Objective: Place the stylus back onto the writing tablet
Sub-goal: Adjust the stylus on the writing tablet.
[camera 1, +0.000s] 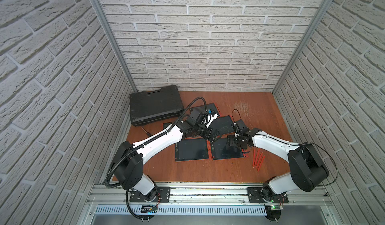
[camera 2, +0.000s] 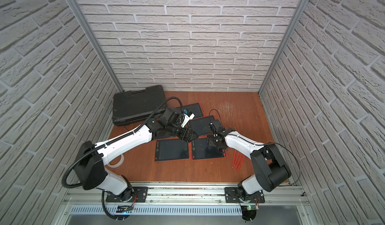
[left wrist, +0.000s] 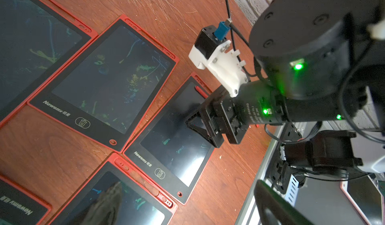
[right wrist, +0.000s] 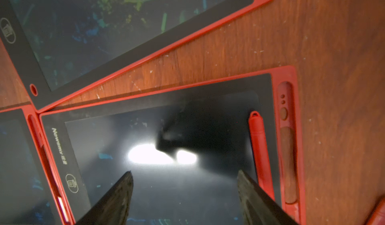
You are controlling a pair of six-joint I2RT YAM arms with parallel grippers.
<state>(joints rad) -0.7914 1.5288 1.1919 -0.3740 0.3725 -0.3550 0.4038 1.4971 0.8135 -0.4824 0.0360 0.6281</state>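
Right gripper gapes empty above the writing tablet, stylus lying on it.

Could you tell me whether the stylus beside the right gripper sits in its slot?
Out: the stylus lies on the tablet, beside its empty slot.

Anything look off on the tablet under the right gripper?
Yes: the red stylus lies on the black face of the writing tablet, beside its empty side slot, not seated in it. The right gripper hovers open above.
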